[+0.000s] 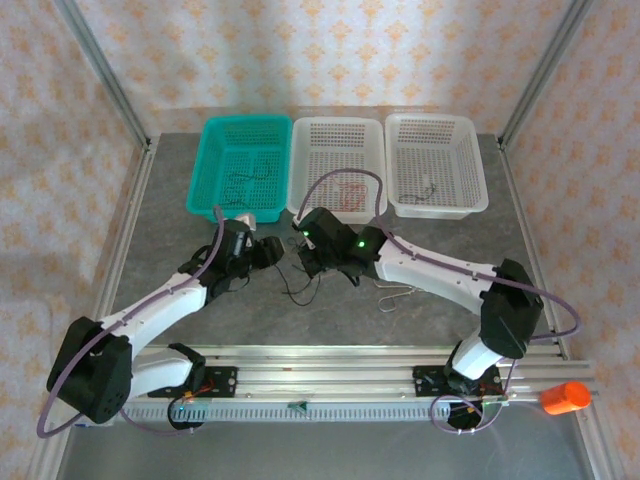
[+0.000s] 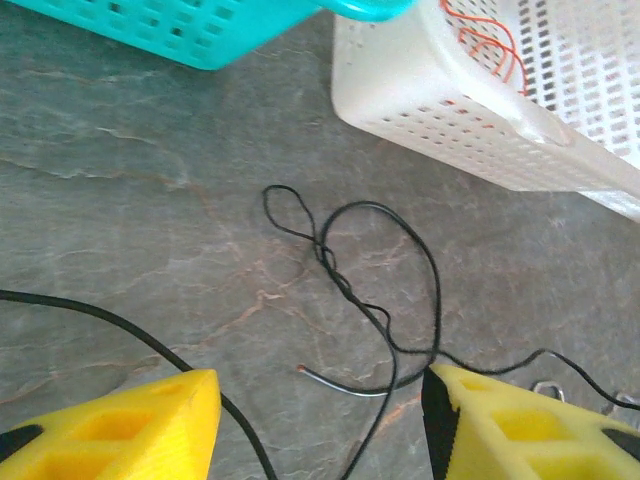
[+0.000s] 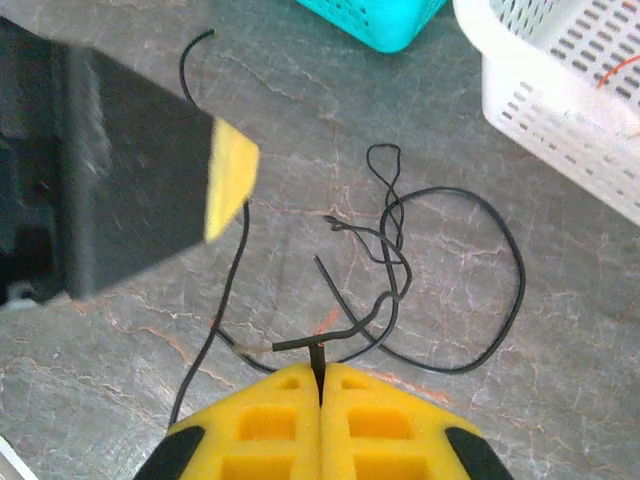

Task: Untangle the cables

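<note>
Now our right claw point(image 3: 320, 374) pinches 1 black cable point(image 3: 305, 344) near the white basket point(image 3: 560, 110), left claw point(image 2: 318, 388) gaping; next we should pull it free.

The scene is enclosed by a wall point(image 1: 330, 50) papered in pale cream with a repeated orange floral motif. A grey tabletop point(image 1: 180, 240) veined like marble is set in front of it. Slanting aluminium posts point(image 1: 100, 70) are seen at the table's far corners, and a ribbed aluminium rail point(image 1: 330, 365) is fixed along its near edge. The surface is evenly lit.
</note>
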`<action>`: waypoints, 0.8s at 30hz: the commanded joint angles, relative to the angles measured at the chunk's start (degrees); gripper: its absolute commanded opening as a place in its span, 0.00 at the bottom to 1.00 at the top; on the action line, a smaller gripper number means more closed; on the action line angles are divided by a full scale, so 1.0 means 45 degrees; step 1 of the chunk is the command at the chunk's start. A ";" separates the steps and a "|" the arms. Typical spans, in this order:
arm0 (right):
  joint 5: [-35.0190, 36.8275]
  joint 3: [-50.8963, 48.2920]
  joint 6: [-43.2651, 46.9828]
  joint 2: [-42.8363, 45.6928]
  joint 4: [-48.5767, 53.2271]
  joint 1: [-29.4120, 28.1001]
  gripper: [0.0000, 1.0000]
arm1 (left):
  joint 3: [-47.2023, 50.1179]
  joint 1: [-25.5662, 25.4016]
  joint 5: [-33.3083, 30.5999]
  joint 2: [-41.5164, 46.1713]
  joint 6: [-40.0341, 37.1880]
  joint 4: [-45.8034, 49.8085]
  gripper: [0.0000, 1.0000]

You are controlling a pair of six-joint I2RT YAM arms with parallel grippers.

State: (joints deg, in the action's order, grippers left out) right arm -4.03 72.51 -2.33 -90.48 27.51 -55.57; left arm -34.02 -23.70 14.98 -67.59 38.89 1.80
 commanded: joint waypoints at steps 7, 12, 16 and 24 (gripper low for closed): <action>-0.0002 0.1152 0.0475 0.0975 0.0313 -0.0038 0.00 | -0.0659 -0.1149 -0.0154 -0.1619 -0.0497 -0.0895 0.58; 0.0169 0.1108 0.0438 0.1579 0.0021 -0.0044 0.00 | -0.0641 -0.1554 -0.0375 -0.2276 -0.0433 -0.1190 0.58; 0.0471 0.1055 0.0416 0.2126 -0.0323 -0.0034 0.00 | -0.0534 -0.1868 -0.0541 -0.2758 -0.0420 -0.1338 0.58; 0.1970 0.1147 0.0731 0.2878 -0.0292 -0.0005 0.00 | -0.0287 -0.2057 -0.0936 -0.2737 -0.0448 -0.1294 0.58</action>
State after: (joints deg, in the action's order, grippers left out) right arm 0.01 76.01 -0.64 -79.13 26.92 -55.57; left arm -35.53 -32.64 13.15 -80.40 37.47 -2.55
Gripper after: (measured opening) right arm 0.048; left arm 0.578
